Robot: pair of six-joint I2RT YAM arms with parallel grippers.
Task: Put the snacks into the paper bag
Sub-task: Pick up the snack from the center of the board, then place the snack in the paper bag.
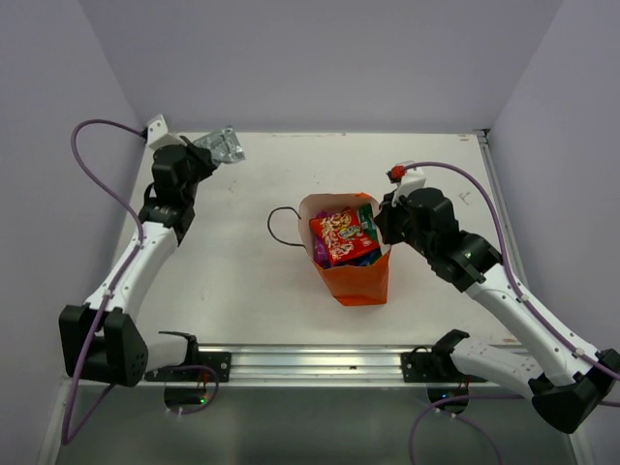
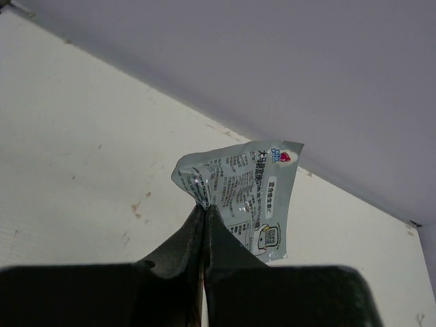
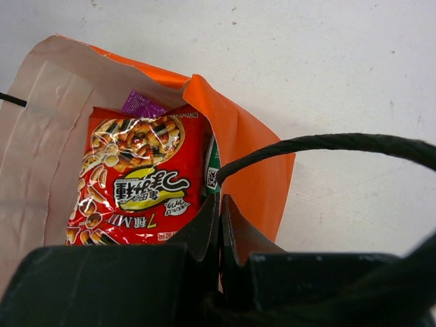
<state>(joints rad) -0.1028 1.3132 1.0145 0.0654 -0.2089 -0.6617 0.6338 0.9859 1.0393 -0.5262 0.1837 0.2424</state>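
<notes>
The orange paper bag (image 1: 356, 283) stands open at the table's middle. A red snack packet (image 1: 342, 235) lies on top inside it, with a purple packet (image 3: 139, 104) and a green-and-white one (image 3: 213, 163) showing at its edges. My right gripper (image 3: 219, 199) is shut on the bag's right rim (image 3: 252, 157), just under a black cord handle (image 3: 327, 144). At the far left corner my left gripper (image 2: 205, 206) is shut on the corner of a silver-grey packet (image 2: 245, 197), and the rest of that packet (image 1: 221, 145) sticks out beyond the fingertips.
The bag's other cord handle (image 1: 281, 228) sticks out in the air to its left. Purple side walls close in the table on the left, back and right. A metal rail (image 1: 310, 363) runs along the near edge between the arm bases.
</notes>
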